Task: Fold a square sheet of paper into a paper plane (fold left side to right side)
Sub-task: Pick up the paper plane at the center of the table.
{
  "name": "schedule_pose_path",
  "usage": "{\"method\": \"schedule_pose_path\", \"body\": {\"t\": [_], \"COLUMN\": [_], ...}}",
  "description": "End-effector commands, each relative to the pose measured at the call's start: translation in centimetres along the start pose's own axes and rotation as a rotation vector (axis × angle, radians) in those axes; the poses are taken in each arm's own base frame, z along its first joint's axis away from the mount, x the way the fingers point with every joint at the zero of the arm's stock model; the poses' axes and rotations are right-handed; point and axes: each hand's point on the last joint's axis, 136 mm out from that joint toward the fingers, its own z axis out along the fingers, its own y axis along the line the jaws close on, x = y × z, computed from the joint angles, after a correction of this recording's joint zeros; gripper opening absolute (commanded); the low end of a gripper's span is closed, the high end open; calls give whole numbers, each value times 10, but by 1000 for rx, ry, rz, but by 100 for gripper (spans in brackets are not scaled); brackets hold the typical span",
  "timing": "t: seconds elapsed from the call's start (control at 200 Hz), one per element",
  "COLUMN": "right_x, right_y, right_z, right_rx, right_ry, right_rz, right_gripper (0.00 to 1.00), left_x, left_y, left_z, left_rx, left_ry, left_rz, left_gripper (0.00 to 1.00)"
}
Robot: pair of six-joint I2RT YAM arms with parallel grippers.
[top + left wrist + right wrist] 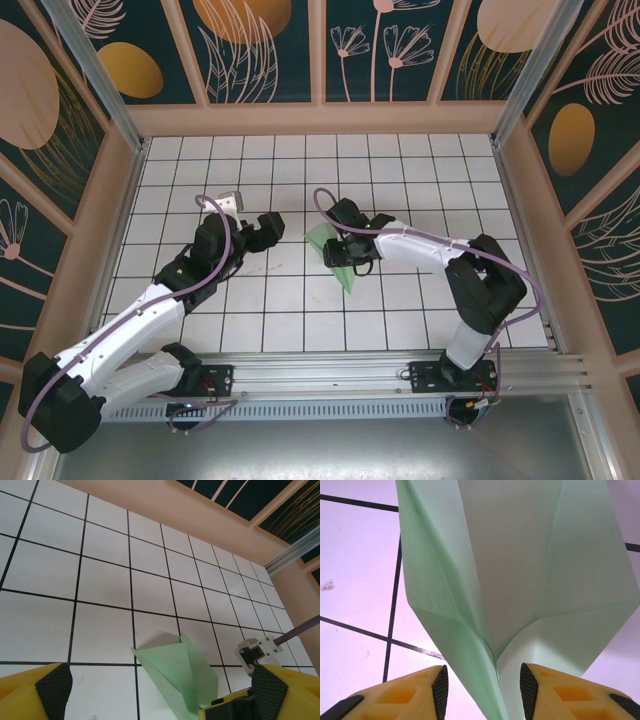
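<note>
The square sheet of paper is folded into a pale green pointed paper plane [322,239] that lies on the tiles at the table's middle, its wings lifted. My right gripper [342,252] sits over it. In the right wrist view the centre crease of the plane [520,555] runs down between the fingers of the right gripper [484,692]; its jaws stand apart with a gap on each side of the crease. My left gripper [262,232] hovers just left of the plane, open. In the left wrist view the plane [177,672] lies ahead between the wide-apart fingers of the left gripper [160,692].
The white grid-tiled table [300,160] is boxed in by peach walls [320,118] and aluminium posts. A rail [400,370] with both arm bases runs along the near edge. A purple cable [520,270] loops beside the right arm.
</note>
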Motion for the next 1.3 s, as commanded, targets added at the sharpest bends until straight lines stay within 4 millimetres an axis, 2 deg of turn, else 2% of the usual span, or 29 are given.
{"method": "schedule_pose_path", "body": {"t": [0.0, 0.155, 0.29, 0.64, 0.931, 1.006, 1.121, 1.196, 1.296], "right_x": [3, 3, 11, 20, 24, 23, 15, 0, -26], "right_y": [-5, -5, -7, -7, -17, -16, -12, -4, -7], "right_z": [8, 7, 12, 26, 38, 40, 33, 19, 4], "right_rx": [44, 40, 40, 27, 76, 71, 53, 24, 46], "right_ry": [33, 25, 49, 109, 139, 140, 117, 77, 38], "right_rz": [-24, -14, -12, -14, -21, -20, -8, 9, 56], "right_gripper": [45, 41, 39, 43, 43, 37, 14, 4, 1], "left_x": [-2, 0, 0, 0, 0, 1, -3, -5, -7], "left_y": [-1, -1, -1, 0, 1, 2, 4, 4, 3], "left_z": [0, 0, 1, -1, -2, -3, -8, -14, -21], "left_rx": [-4, -4, -3, -5, -8, -12, -19, -19, -7], "left_ry": [-6, -1, 0, 0, 0, 1, -11, -24, -32], "left_rz": [16, 13, 13, 12, 11, 12, 11, 13, 22], "left_gripper": [95, 95, 95, 95, 95, 95, 95, 95, 95]}}
